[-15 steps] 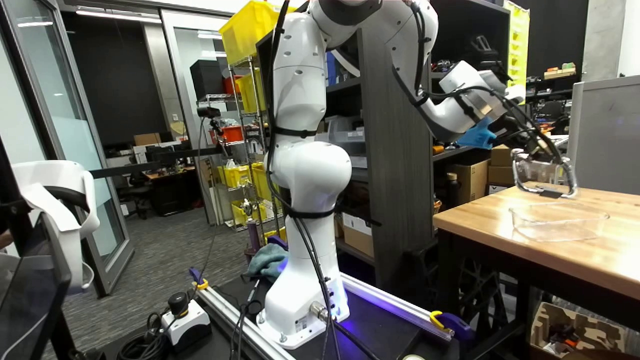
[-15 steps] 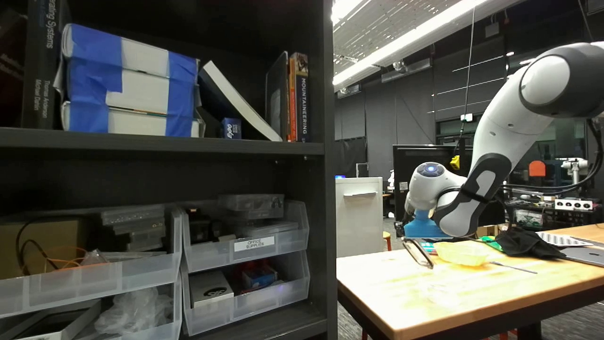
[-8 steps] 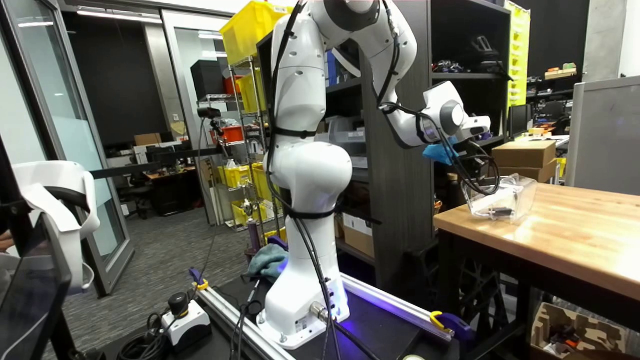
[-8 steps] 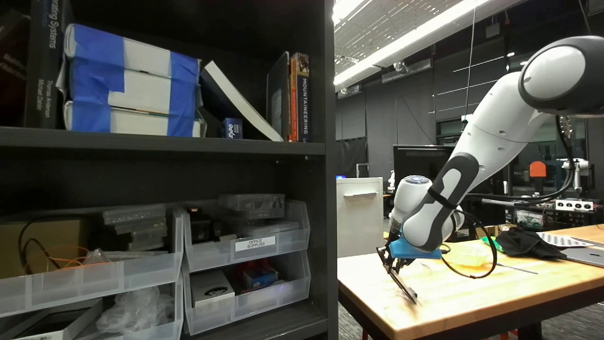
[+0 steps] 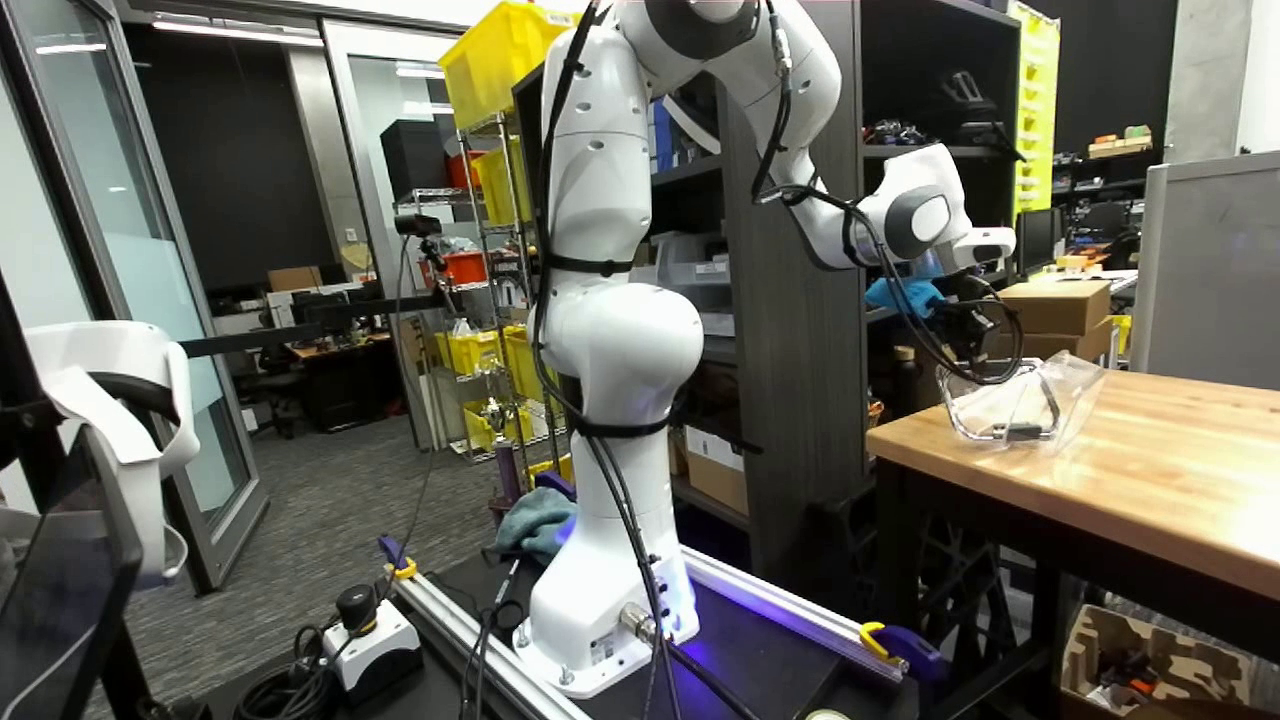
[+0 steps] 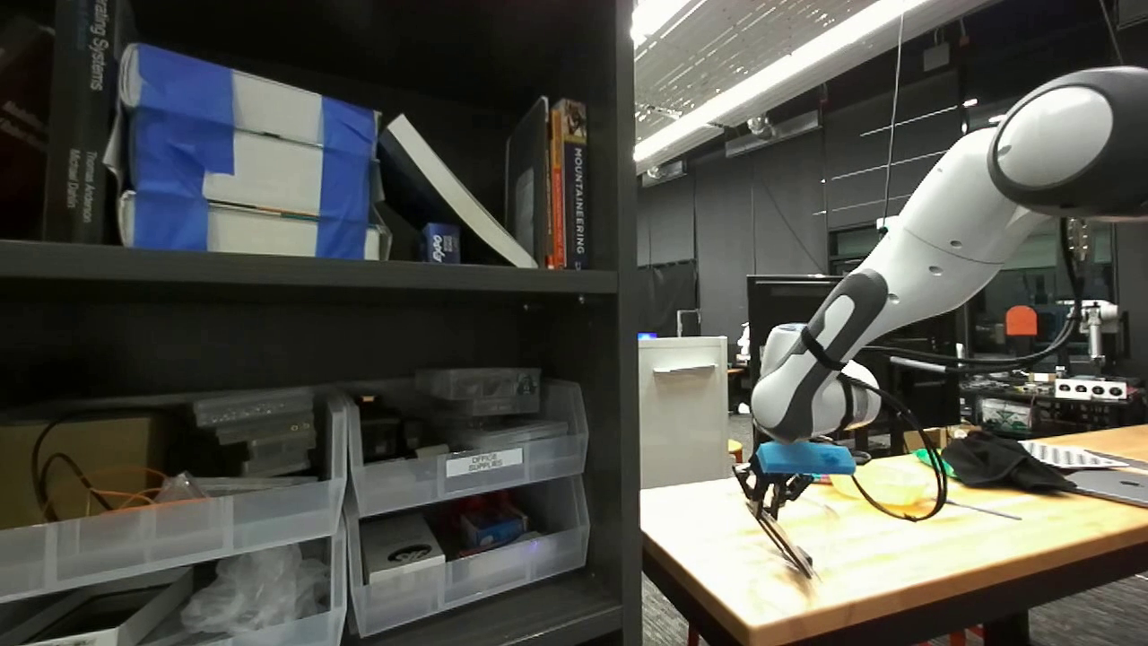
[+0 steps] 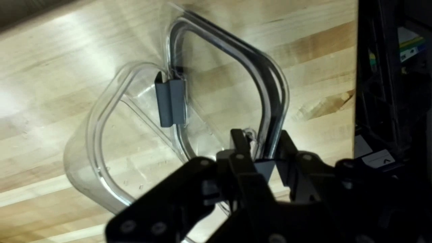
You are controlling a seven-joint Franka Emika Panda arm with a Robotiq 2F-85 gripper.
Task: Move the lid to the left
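The Franka Panda arm (image 5: 622,345) was glossy white, its rounded links pitted with small dark screw recesses and ringed by dark grey joint bands (image 6: 1126,124). A dark grey forearm panel (image 6: 868,292) carried a white oval inset. Black cables (image 5: 543,200) lay under black straps (image 5: 592,266). The white base (image 5: 575,630) showed bolts (image 5: 566,676), a small printed label (image 5: 603,650), a metal connector (image 5: 637,620) and a blue glow. A bright blue block (image 6: 804,458) sat near the black jaws, which had round screw heads (image 7: 128,226).
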